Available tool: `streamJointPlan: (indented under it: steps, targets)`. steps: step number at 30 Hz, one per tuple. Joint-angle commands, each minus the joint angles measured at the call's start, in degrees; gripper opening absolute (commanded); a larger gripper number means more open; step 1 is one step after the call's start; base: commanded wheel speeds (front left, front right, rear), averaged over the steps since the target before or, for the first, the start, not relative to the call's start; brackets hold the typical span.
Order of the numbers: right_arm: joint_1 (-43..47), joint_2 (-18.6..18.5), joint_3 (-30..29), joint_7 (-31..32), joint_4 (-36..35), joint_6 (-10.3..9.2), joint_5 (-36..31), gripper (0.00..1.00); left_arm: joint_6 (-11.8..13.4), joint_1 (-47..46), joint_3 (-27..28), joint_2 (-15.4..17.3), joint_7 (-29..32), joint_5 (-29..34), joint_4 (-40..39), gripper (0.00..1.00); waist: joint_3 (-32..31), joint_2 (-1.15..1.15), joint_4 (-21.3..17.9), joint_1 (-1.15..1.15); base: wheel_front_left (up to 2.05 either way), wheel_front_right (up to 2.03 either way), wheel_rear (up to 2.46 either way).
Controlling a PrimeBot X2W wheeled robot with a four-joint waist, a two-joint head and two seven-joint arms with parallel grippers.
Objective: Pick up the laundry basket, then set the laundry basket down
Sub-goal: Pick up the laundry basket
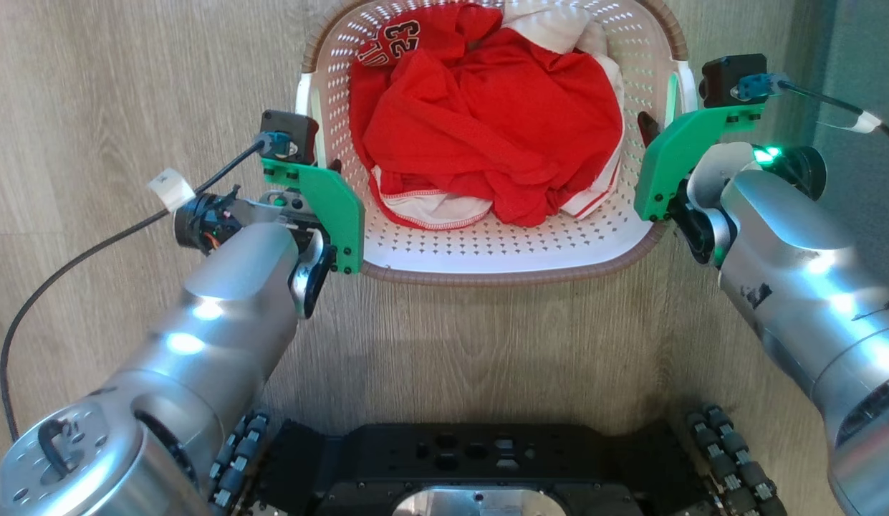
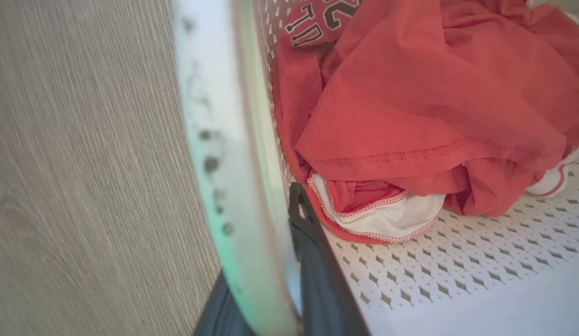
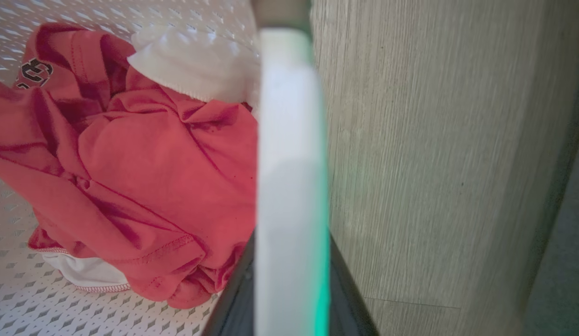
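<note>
The laundry basket [image 1: 487, 271] is cream-white with perforated walls and a brown rim, and it lies ahead of me over the wood floor. Crumpled red and white clothes [image 1: 487, 122] fill it. My left gripper [image 1: 328, 163] is at the basket's left side. In the left wrist view, its dark fingers [image 2: 317, 261] are shut on the white side handle [image 2: 224, 163], one inside the basket and one outside. My right gripper [image 1: 653, 132] is at the right side. Its fingers [image 3: 233, 294] are shut on the other white handle [image 3: 289, 140].
My black wheeled base [image 1: 473, 466] lies just behind the basket at the bottom of the head view. A black cable [image 1: 93, 251] loops off the left wrist over the floor. A darker grey surface [image 1: 852, 43] borders the wood floor at the far right.
</note>
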Motion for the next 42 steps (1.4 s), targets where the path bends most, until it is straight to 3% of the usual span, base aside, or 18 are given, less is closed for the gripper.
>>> streamJointPlan:
  steps: [1, 18, 28, 42]
  targets:
    - [2.53, 0.03, 2.06, -0.16, -0.47, 0.41, 0.17, 0.00, -0.71, 0.49, -0.67, 0.95, 0.19, -0.16, -0.44, 0.00, -0.35, 0.00, -0.06, 0.00, 0.00, 0.00, 0.00]
    - [7.38, 0.03, 9.19, 14.51, -1.61, 0.41, 6.38, 0.00, -5.00, 4.84, -4.21, 0.95, 4.90, -0.40, 0.69, 0.00, -10.28, 0.00, -1.20, 0.00, 0.00, 0.00, 0.00]
    - [10.48, 0.46, 11.44, 15.97, -2.72, 0.41, 9.81, 0.00, -8.05, 8.36, -4.91, 0.95, 9.44, -0.19, 0.42, 0.00, -20.27, 0.00, -2.03, 0.00, 0.00, 0.00, 0.00]
    - [16.91, 1.66, 18.45, 21.02, -7.09, 0.41, 11.05, 0.00, -10.20, 15.92, -5.07, 1.04, 13.23, 0.45, 3.28, 0.00, -36.47, 0.00, -3.26, 0.00, 0.00, 0.00, 0.00]
